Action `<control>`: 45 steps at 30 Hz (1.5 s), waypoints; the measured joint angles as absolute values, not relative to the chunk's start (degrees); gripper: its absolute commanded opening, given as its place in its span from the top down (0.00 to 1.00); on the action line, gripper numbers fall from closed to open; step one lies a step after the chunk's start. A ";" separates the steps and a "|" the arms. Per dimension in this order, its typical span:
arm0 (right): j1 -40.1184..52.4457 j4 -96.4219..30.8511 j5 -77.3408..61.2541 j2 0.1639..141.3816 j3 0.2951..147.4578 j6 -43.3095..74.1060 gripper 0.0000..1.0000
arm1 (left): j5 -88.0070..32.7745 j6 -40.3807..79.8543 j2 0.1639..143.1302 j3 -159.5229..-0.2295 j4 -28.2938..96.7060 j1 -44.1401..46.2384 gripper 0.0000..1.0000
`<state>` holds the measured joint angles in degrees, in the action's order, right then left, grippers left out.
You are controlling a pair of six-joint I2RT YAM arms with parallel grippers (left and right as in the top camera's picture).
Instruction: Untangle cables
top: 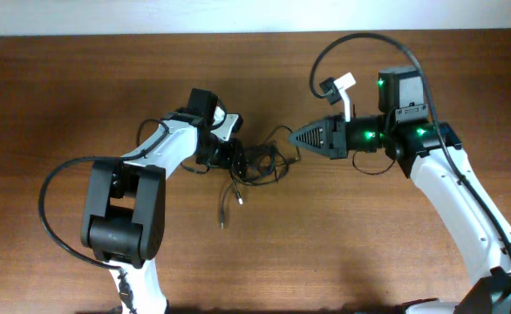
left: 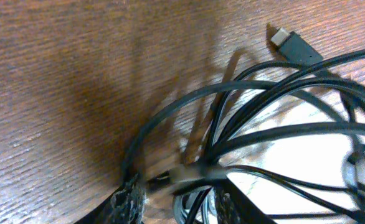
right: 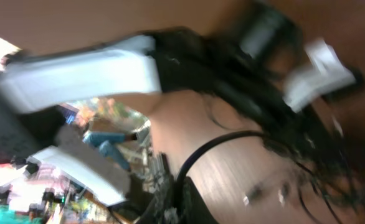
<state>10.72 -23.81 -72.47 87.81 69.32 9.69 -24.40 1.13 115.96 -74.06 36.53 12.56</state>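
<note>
The left gripper [top: 232, 159] sits at the left edge of the cables [top: 262, 162], its fingers [left: 129, 200] drawn in and pinching gathered strands. The cables lie knotted mid-table [top: 369, 253], two plug ends [top: 240, 200] trailing toward the near edge. The right gripper [top: 294, 137] is just right of the knot, fingers pressed together; whether it grips a strand cannot be told.

ovhd top-down | left wrist close, low; right wrist higher | all share cables [top: 257, 162]

Robot lab — wooden table [top: 64, 87], two arms [top: 164, 148] (clutter [right: 108, 137] behind).
</note>
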 measured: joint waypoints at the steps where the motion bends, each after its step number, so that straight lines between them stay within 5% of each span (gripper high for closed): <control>1: 10.72 -20.73 -75.09 87.81 69.25 9.96 0.96 | -24.29 1.13 115.94 -74.06 36.58 12.58 0.60; 6: 10.68 -3.36 -83.92 87.79 69.01 17.65 0.96 | -24.18 1.13 115.94 -74.13 36.56 12.56 0.61; 15: 7.22 31.81 -87.11 87.70 69.04 53.67 0.96 | -24.18 1.13 115.94 -74.13 36.53 12.56 0.61; 23: 6.20 31.77 -87.57 87.70 69.04 60.03 0.96 | -25.12 1.23 115.83 -74.35 36.58 12.69 0.39; 34: 6.20 31.90 -87.55 87.92 60.77 59.05 0.96 | -24.58 1.13 115.74 -74.41 36.56 12.67 0.45; 38: 6.20 31.79 -87.57 88.36 54.81 56.71 0.96 | -24.69 1.10 115.74 -74.43 36.53 12.69 0.28; 45: 6.17 31.94 -84.97 88.42 43.38 51.22 0.95 | -25.06 1.13 115.57 -74.61 36.18 12.67 0.28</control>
<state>6.17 31.94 -84.97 88.42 43.38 51.22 -25.06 1.13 115.57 -74.61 36.18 12.67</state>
